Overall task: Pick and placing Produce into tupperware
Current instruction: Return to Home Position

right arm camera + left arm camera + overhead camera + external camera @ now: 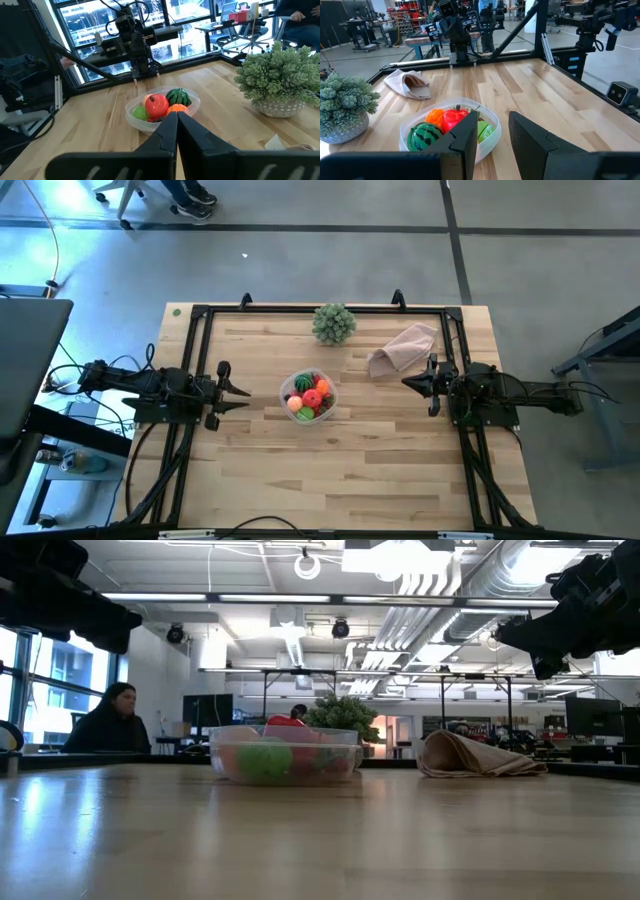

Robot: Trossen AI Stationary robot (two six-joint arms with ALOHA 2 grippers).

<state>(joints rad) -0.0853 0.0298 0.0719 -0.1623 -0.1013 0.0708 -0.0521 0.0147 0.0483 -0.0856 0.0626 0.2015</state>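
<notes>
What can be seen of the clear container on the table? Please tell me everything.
The container is a small, shallow tub of clear plastic with rounded corners and no lid. It stands upright on the wooden table, near the middle. Inside lie a striped green piece, a red one, an orange one and a light green one. Nothing else touches it; the plant and the cloth lie apart.
</notes>
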